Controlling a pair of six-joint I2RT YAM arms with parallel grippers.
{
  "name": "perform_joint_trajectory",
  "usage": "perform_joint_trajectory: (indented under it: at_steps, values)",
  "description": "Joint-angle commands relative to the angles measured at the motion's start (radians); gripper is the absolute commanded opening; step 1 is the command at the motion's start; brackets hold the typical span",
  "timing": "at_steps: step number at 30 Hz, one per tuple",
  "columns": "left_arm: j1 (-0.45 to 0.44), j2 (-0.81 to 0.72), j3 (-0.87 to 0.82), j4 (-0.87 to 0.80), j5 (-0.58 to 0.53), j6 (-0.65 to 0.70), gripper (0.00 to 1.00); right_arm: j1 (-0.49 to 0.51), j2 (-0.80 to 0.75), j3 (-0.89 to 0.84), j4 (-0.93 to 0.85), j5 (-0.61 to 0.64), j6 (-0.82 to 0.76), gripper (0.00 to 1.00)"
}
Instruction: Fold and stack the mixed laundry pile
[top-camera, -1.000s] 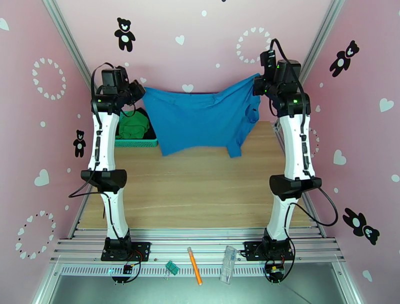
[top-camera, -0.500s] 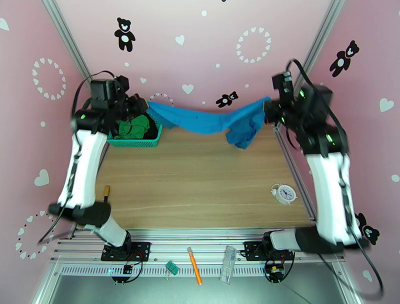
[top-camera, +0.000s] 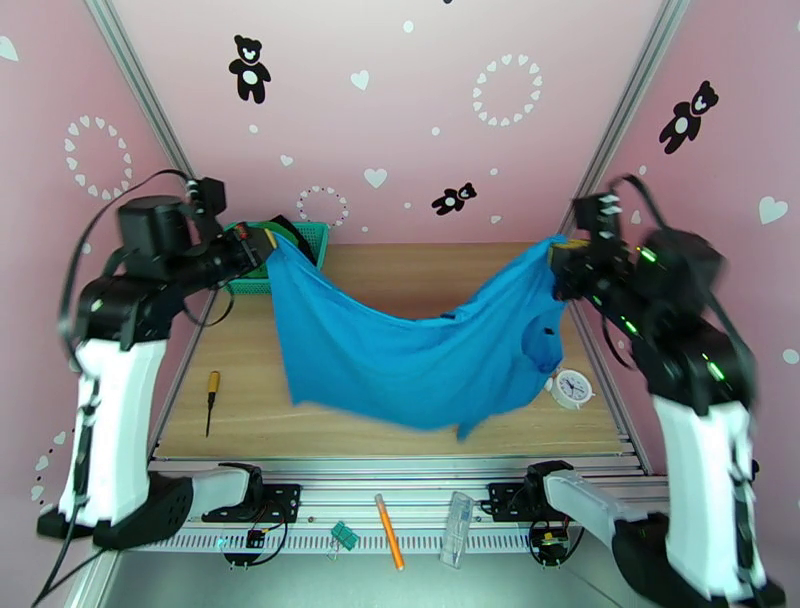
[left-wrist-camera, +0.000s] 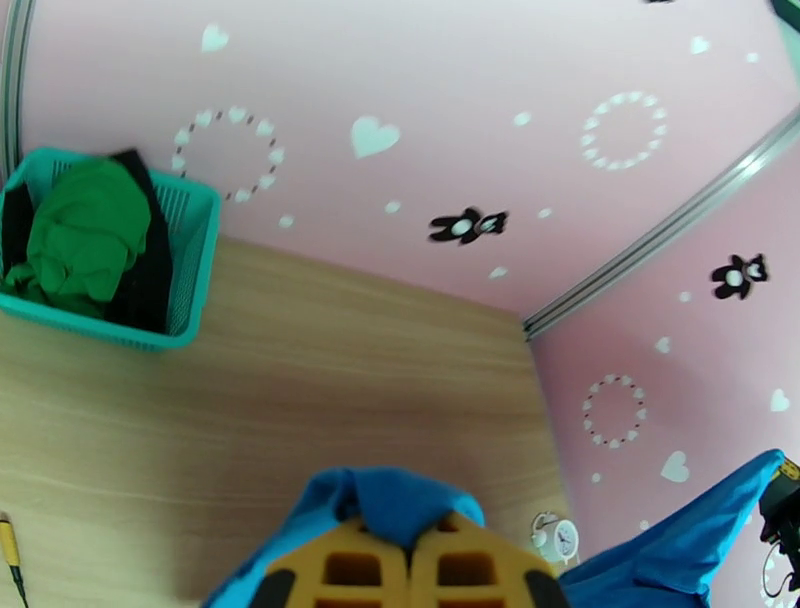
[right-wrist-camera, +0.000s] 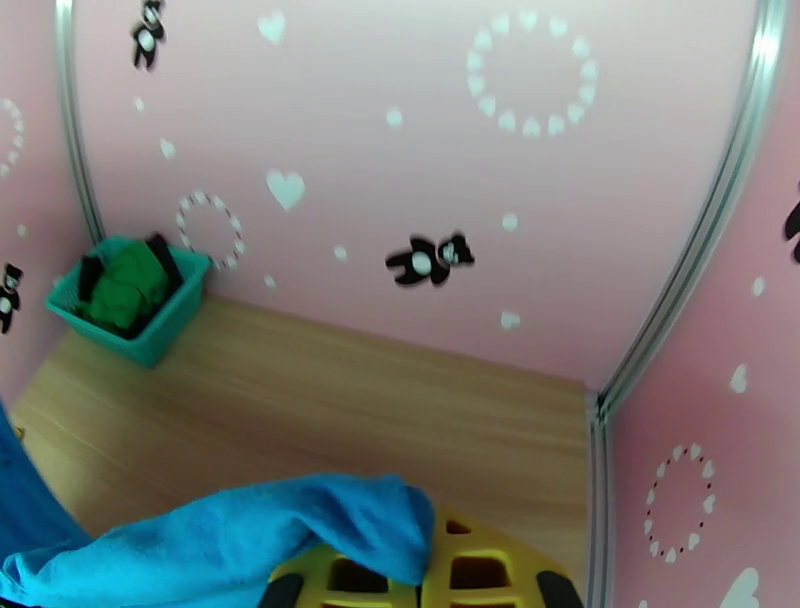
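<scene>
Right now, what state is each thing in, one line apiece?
blue shirt: unfolded, hanging stretched between both grippers.
left gripper: shut on blue shirt.
right gripper: shut on blue shirt.
green garment: crumpled in teal basket.
black garment: bunched in teal basket.
teal basket: upright.

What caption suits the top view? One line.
Two arms hold the blue shirt slung between them over the wooden table.
</scene>
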Motion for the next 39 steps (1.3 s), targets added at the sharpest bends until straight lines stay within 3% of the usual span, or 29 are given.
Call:
perform_joint_trajectory:
  at_steps: [1, 4, 7, 10, 13, 16, 18, 24, 28, 30, 32, 35, 39]
  values:
    - [0.004, 0.142, 0.006, 0.054, 0.019, -0.005, 0.00, 0.000, 0.146, 0.001, 0.093, 0.073, -0.021, 0.00]
    - [0.003, 0.320, 0.121, 0.058, 0.038, -0.001, 0.00, -0.002, 0.311, 0.074, 0.137, 0.107, -0.031, 0.00]
    - [0.001, 0.556, 0.343, 0.006, 0.070, 0.009, 0.00, -0.008, 0.516, 0.226, 0.139, 0.131, -0.030, 0.00]
    - [-0.001, 0.802, 0.696, -0.062, 0.093, 0.002, 0.00, -0.013, 0.738, 0.454, 0.106, 0.157, -0.027, 0.00]
    - [0.007, 0.996, 0.985, -0.041, 0.141, -0.063, 0.00, -0.020, 0.947, 0.798, 0.019, 0.177, -0.005, 0.00]
    - [0.030, 0.992, 0.917, 0.148, 0.207, -0.175, 0.00, -0.024, 1.075, 1.049, -0.007, 0.191, 0.020, 0.00]
    - [0.033, 0.944, 0.863, 0.241, 0.196, -0.208, 0.00, -0.023, 1.048, 1.048, 0.050, 0.191, 0.038, 0.00]
    - [0.034, 0.846, 0.898, 0.313, 0.149, -0.212, 0.00, -0.023, 0.849, 0.882, 0.229, 0.159, 0.049, 0.00]
    - [0.024, 0.737, 0.723, 0.249, 0.136, -0.134, 0.00, -0.022, 0.731, 0.677, 0.218, 0.084, 0.035, 0.00]
    - [0.002, 0.657, 0.531, 0.253, 0.122, -0.080, 0.00, -0.017, 0.645, 0.466, 0.261, 0.042, 0.035, 0.00]
    - [-0.026, 0.533, 0.228, 0.340, 0.098, -0.043, 0.00, 0.001, 0.524, 0.164, 0.356, 0.013, 0.029, 0.00]
    - [-0.051, 0.359, -0.231, 0.503, 0.081, -0.049, 0.00, 0.043, 0.353, -0.259, 0.490, 0.010, 0.037, 0.00]
    - [-0.055, 0.188, -0.707, 0.639, 0.070, -0.086, 0.00, 0.098, 0.156, -0.702, 0.581, 0.012, 0.125, 0.00]
